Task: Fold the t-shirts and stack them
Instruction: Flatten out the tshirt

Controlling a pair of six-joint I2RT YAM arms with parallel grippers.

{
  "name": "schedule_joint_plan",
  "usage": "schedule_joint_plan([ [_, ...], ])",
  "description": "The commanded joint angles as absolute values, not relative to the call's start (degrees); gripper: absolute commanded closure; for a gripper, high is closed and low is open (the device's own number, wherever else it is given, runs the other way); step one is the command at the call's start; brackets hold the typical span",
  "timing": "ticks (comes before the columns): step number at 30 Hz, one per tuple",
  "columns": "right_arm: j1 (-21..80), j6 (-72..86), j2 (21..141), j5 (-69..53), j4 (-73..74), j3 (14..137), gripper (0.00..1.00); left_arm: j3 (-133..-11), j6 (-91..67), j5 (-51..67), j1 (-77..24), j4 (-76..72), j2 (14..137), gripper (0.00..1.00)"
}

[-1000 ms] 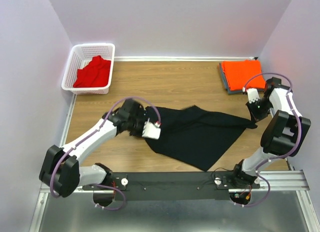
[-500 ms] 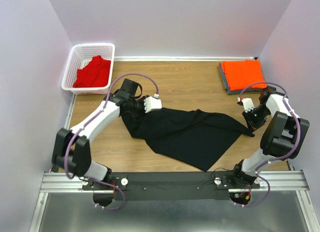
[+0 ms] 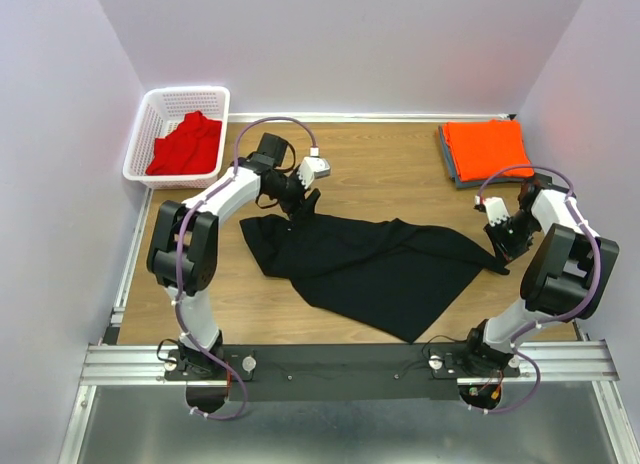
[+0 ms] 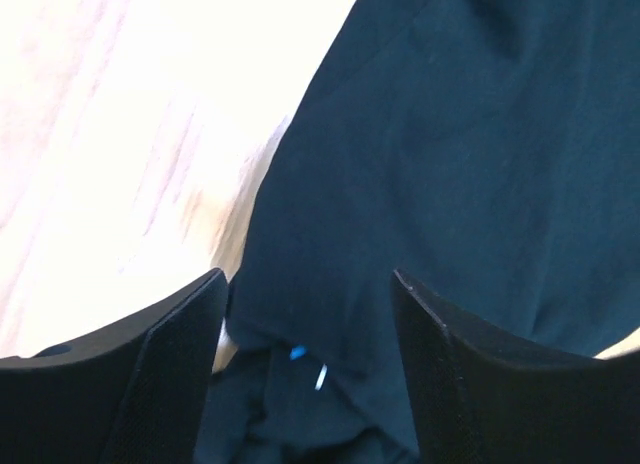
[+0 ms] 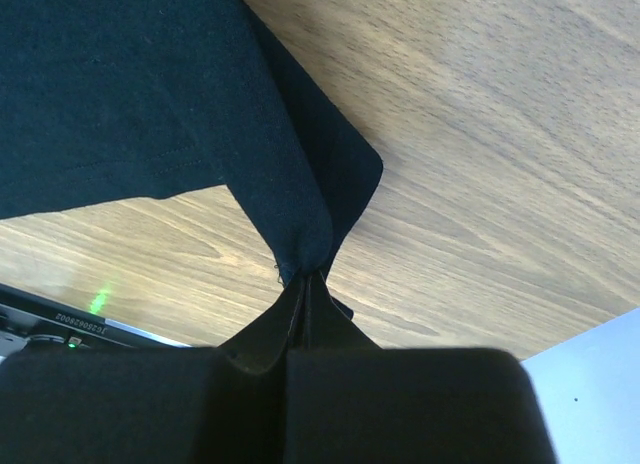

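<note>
Near the desk's right edge our right gripper (image 5: 303,280) pinches a corner of the black shirt (image 3: 370,269), we judge to pull it flat, while our left gripper (image 4: 310,289) straddles the opposite end, fingers spread apart.

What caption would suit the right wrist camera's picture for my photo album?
Right gripper shut on a corner of the large black cloth t-shirt over the wooden table.

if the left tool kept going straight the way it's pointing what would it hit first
The black t-shirt: the open left tool points down at its cloth, which fills the view just ahead. How near it is remains unclear.
</note>
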State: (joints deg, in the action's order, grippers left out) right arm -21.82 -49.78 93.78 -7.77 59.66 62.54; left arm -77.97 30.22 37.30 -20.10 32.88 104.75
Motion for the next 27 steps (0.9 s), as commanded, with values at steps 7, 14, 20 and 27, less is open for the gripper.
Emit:
schedule_joint_plan([
  [7, -22.15, -50.27, 93.34, -6.77, 58.89, 62.4, 0.99, -80.6, 23.12, 40.96, -20.13, 33.76, 110.66, 0.29],
  [14, -22.15, -50.54, 93.34, -6.5, 58.71, 61.87, 0.99, -79.89, 13.82, 38.06, -15.65, 31.64, 106.62, 0.28],
  [20, -22.06, -50.1, 94.39, -6.77, 58.62, 63.1, 1.0, -78.4, 11.69, 37.44, -13.97, 35.24, 105.91, 0.28],
  [27, -22.15, -49.57, 94.66, -6.77, 58.71, 64.07, 1.0, -77.69, 10.99, 38.76, -14.06, 35.95, 108.45, 0.29],
])
